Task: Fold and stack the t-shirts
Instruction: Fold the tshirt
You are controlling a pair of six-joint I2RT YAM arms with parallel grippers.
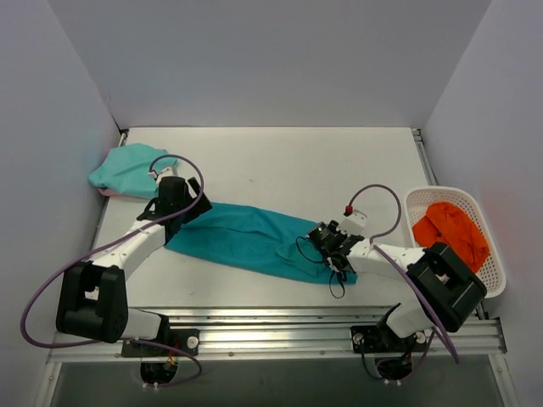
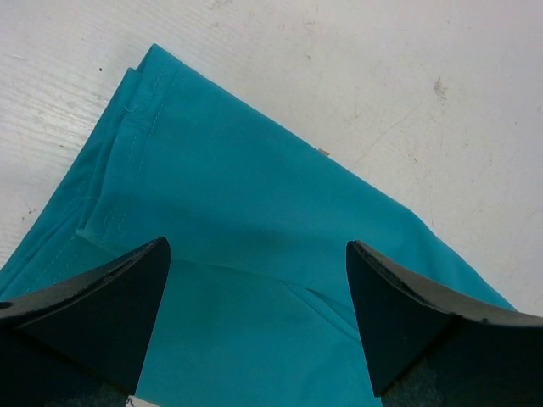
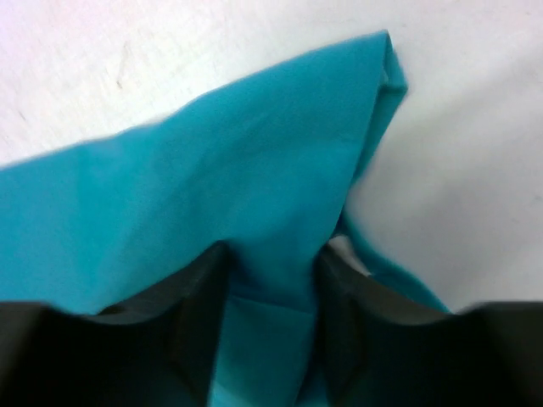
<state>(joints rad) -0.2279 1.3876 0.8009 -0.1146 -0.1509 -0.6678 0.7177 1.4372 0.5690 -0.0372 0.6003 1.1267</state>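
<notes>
Top external is showing the deep teal t-shirt [image 1: 246, 239] lying as a long folded strip on the table [image 1: 280, 161] between both arms, the mint-turquoise t-shirt [image 1: 127, 168] bunched at the far left wall, and a white basket [image 1: 495, 254] holding orange cloth [image 1: 450, 229] at the right. Left wrist is showing the left gripper [image 2: 254, 254] hovering, jaws wide apart, over the strip's hemmed end. Right wrist, blurred, is showing the right gripper [image 3: 271, 263] closing around a raised teal fold, which the overhead is hiding.
</notes>
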